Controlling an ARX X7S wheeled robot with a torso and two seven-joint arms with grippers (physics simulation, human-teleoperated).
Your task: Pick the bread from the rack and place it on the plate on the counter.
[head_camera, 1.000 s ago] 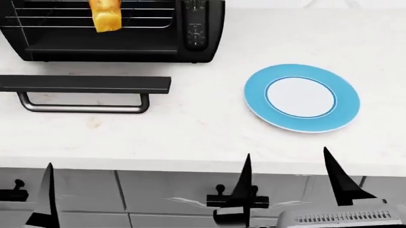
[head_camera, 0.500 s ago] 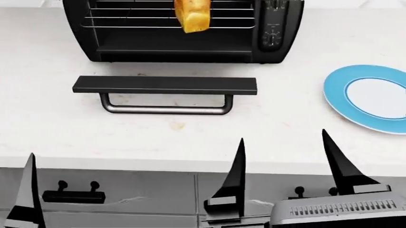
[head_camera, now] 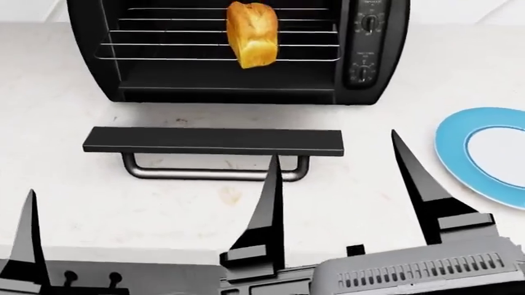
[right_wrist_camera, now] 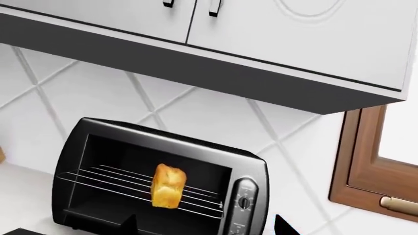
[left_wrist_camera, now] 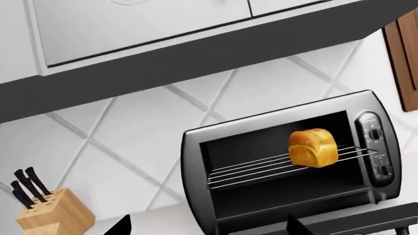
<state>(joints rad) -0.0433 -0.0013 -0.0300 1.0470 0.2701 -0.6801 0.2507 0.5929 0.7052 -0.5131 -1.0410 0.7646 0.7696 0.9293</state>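
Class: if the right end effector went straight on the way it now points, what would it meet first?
Probably the dropped oven door: the open right end effector points over its handle side, with the bread on the rack beyond. Height unclear.

Black toaster oven [head_camera: 238,52], door [head_camera: 213,141] open; knife block [left_wrist_camera: 52,213]; possibly window frame [right_wrist_camera: 375,164].
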